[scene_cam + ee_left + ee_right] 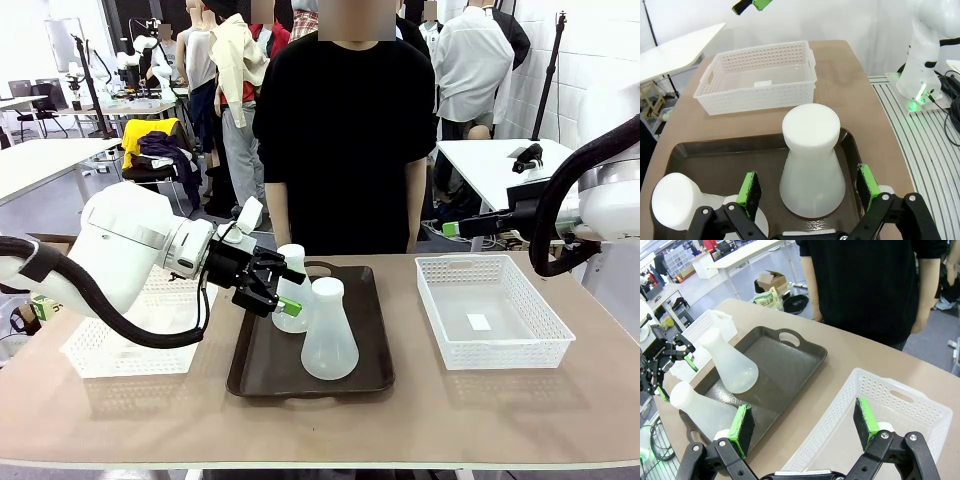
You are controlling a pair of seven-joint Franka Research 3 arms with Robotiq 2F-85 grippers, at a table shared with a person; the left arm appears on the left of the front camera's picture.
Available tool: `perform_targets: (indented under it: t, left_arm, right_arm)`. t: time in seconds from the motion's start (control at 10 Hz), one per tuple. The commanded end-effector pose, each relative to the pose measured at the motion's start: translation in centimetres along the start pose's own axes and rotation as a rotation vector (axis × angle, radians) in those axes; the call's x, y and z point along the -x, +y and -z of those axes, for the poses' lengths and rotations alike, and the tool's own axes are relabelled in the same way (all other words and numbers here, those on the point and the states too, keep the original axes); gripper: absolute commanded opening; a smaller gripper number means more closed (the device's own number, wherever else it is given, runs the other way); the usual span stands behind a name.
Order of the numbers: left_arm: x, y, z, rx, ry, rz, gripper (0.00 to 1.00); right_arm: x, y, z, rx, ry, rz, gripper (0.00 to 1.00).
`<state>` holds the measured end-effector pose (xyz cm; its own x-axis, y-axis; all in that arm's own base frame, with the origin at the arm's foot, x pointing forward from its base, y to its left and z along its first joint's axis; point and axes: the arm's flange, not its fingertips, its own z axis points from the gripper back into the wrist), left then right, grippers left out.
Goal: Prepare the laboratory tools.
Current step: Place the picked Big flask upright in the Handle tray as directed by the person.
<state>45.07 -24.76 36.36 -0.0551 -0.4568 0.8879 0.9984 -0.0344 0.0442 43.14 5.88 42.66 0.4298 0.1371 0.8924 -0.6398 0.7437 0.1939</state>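
Two translucent whitish conical flasks stand upright on a dark brown tray [365, 375]. The nearer flask [328, 338] [812, 160] [702, 409] sits just ahead of my left gripper [285, 289] [809, 189], which is open. Its green-padded fingers [750, 192] flank the flask in the left wrist view without touching it. The farther flask [291, 262] [676, 200] [730, 365] stands beside that gripper, partly hidden behind it in the front view. My right gripper [452, 229] [804, 424] hangs open and empty above the table's right part, over a white mesh basket.
One white mesh basket [490, 310] [757, 75] [880, 425] lies right of the tray, another basket [130, 345] [707, 325] left of it under my left arm. A person in black [345, 140] stands at the far edge, arms down.
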Motion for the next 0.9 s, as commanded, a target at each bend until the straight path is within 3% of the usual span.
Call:
perform_targets:
  t: [0.0, 0.8]
  left_arm:
    - [0.03, 0.04, 0.09, 0.002, -0.013, 0.014, 1.00]
    - [0.03, 0.04, 0.09, 0.002, -0.013, 0.014, 1.00]
  right_arm:
    - [-0.02, 0.07, -0.09, 0.002, 0.006, 0.011, 1.00]
    - [-0.02, 0.07, -0.09, 0.002, 0.006, 0.011, 1.00]
